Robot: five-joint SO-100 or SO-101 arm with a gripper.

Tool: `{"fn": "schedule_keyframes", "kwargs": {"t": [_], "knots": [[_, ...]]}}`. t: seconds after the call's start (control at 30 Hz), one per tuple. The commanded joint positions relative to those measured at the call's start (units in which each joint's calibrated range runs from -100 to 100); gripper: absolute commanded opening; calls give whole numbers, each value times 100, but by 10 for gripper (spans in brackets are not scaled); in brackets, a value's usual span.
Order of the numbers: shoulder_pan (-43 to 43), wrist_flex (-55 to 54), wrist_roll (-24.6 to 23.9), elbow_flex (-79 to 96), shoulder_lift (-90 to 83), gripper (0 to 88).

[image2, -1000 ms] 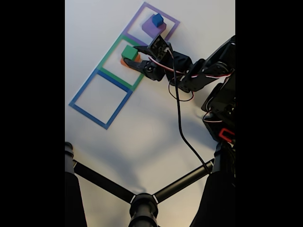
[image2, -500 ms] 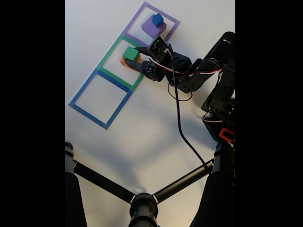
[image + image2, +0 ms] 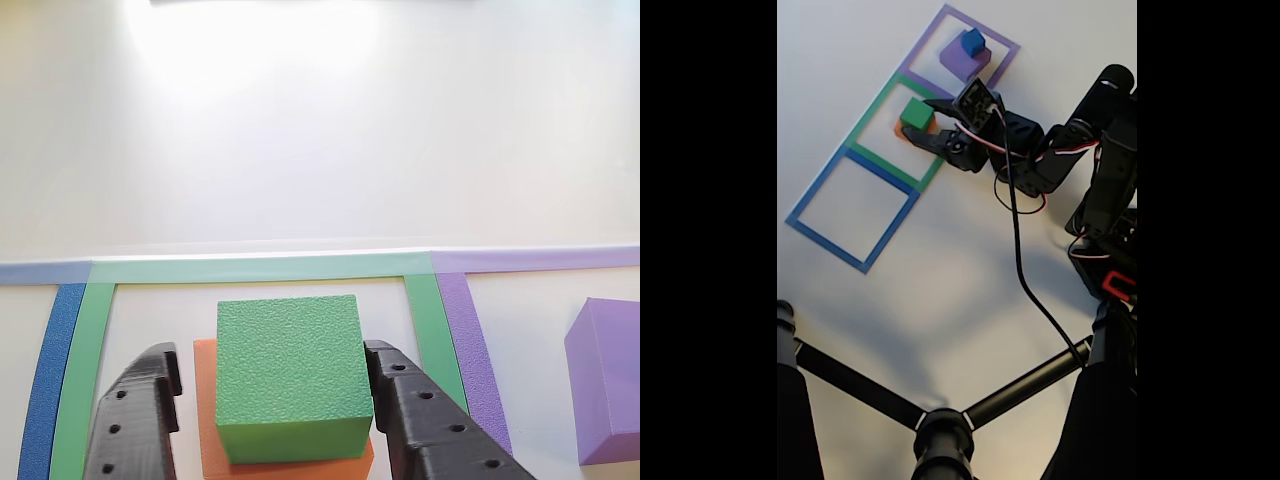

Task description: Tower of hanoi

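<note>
A green cube (image 3: 290, 375) sits on top of a flat orange block (image 3: 208, 445) inside the green tape square (image 3: 260, 268). My gripper (image 3: 272, 352) is open and straddles the cube. The left finger (image 3: 140, 420) stands a little apart from the cube, and the right finger (image 3: 425, 425) is close against its side. In the fixed view the gripper (image 3: 924, 119) reaches in from the right around the green cube (image 3: 916, 114), with the orange block (image 3: 901, 131) showing beneath. A small blue cube (image 3: 972, 41) rests on a purple block (image 3: 958, 62) in the purple square (image 3: 943, 16).
The blue tape square (image 3: 805, 222) lies below left of the green one with nothing inside it. The purple block (image 3: 610, 385) is just right of my right finger. The arm and its black cable (image 3: 1025, 270) run down the right side. A black tripod (image 3: 940, 430) crosses the bottom.
The arm's elbow has risen and folded back toward its base. The gripper has stayed around the green cube, which still looks the same size and sits in the same place on the orange block.
</note>
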Motion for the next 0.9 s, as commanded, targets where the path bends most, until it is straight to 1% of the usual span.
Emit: {"fn": "schedule_keyframes", "kwargs": {"t": [0.0,0.17,0.27,0.37,0.43,0.5,0.6,0.7,0.77,0.8,0.87], "knots": [[49,-169,0,-146,-75,266],[-12,-88,0,-110,-420,305],[-96,503,0,-55,-1141,320],[-119,1822,0,-192,-2191,324],[-126,2955,0,-346,-3040,323],[-88,4242,0,-637,-3833,299],[19,6306,0,-1400,-4803,201],[133,7763,0,-2063,-5340,79],[240,8605,0,-2590,-5492,18],[316,9050,0,-2899,-5532,1],[476,9811,0,-3472,-5564,0]]}}
